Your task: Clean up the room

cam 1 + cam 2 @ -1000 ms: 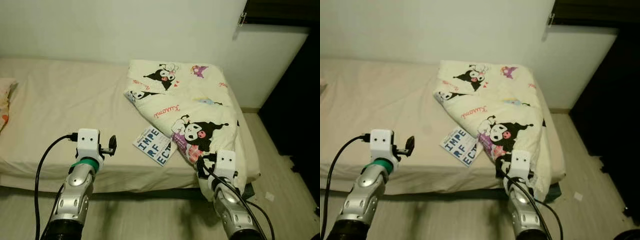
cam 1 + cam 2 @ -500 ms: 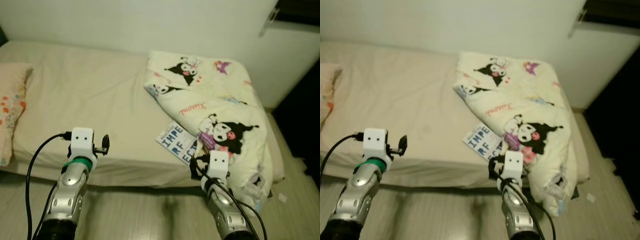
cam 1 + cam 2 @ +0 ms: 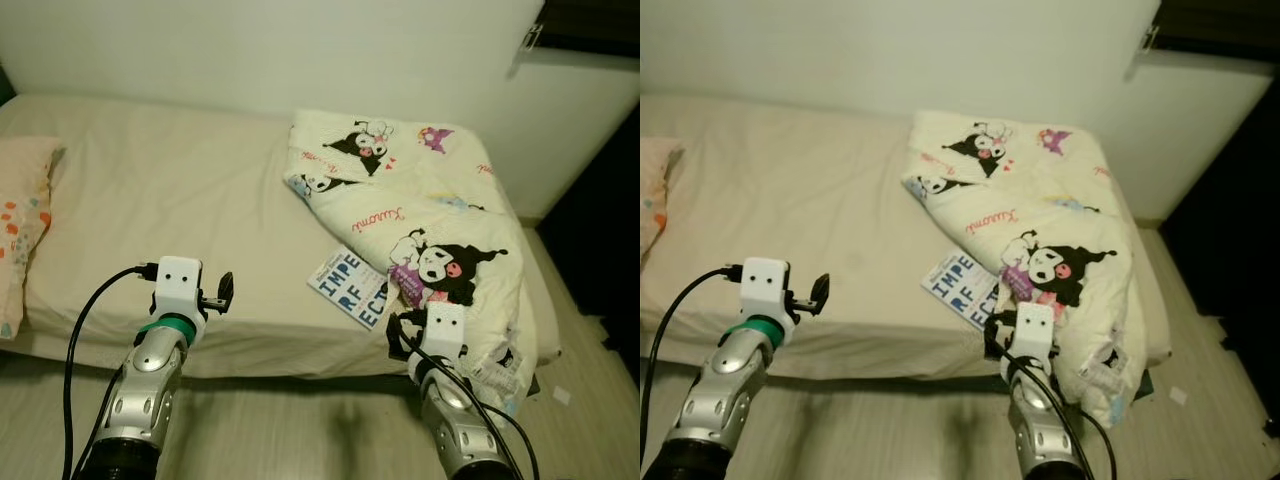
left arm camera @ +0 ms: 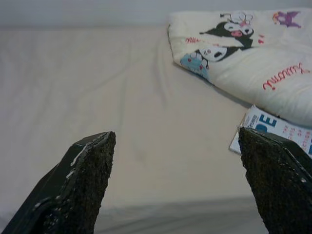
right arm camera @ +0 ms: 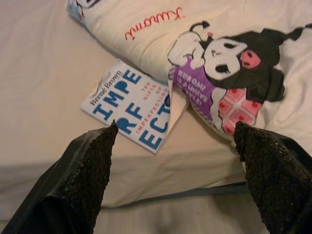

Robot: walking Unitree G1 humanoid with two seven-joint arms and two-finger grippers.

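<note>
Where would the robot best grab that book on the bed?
Probably by the book's bare corner nearest the mattress edge, coming from the front. It lies flat, and its far side is tucked under the blanket. The right gripper is nearest, fingers open.

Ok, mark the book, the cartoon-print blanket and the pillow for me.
book (image 5: 130, 109), right wrist view, on the middle of its white cover.
cartoon-print blanket (image 3: 420, 205), left eye view, on its cream middle.
pillow (image 3: 18, 215), left eye view, on its spotted face.

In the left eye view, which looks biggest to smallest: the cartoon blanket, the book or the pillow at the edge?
1. Cartoon blanket
2. Pillow, though it is cut off by the picture's edge
3. Book, partly tucked under the blanket
</note>
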